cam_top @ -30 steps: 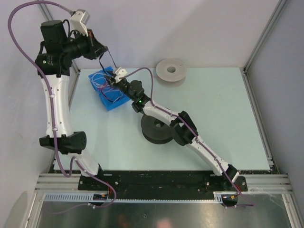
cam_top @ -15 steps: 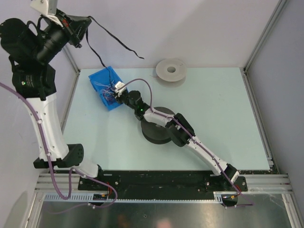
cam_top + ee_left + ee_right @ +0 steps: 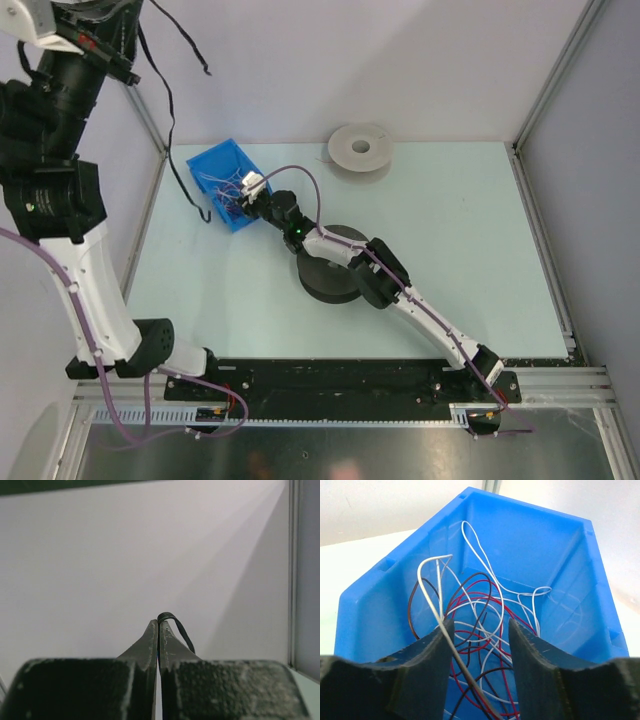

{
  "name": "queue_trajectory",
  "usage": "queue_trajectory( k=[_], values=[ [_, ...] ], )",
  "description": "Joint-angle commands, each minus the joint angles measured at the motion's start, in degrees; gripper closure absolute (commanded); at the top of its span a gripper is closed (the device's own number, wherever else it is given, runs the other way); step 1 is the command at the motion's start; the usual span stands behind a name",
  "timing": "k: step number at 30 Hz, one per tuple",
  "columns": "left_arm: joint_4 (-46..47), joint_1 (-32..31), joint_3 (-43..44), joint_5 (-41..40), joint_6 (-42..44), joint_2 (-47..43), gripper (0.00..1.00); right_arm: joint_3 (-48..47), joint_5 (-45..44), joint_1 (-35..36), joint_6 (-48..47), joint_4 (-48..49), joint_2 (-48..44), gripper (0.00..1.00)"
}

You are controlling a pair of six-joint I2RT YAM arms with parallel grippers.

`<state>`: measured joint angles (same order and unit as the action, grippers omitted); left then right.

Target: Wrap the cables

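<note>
My left gripper is raised high at the far left, shut on a thin black cable. One strand hangs down to the table beside the blue bin, and a short end trails right. In the left wrist view the fingertips are pressed together with a cable loop sticking out. My right gripper is open at the bin's mouth. In the right wrist view it hovers over a tangle of white, red and dark wires inside the bin. A white wire runs along its left finger.
A black spool lies mid-table, partly under the right arm. A pale grey spool sits at the back edge. Metal frame posts stand at the back left and right corners.
My left arm has swung up and to the left, lifting the black cable out of the bin area; its tail now hangs beside the bin. The right gripper has stayed at the bin.
</note>
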<state>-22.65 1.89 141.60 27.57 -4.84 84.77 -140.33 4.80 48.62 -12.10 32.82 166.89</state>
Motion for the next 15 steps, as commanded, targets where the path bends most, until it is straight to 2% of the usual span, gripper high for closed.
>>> queue_trajectory(
  k=[1,8,15],
  values=[
    [7.5,0.3,-0.7,-1.8,-1.6,-4.1,1.00,-0.4,-0.9,-0.5,-0.6,2.3,-1.6,0.44],
    [7.8,0.2,-12.3,-0.8,-0.6,-9.3,1.00,8.9,1.9,-0.5,1.8,8.2,-9.9,0.40],
    [7.7,0.2,-17.9,-0.4,0.0,-11.1,1.00,18.0,4.3,-0.4,3.7,12.3,-18.1,0.40]
  ],
)
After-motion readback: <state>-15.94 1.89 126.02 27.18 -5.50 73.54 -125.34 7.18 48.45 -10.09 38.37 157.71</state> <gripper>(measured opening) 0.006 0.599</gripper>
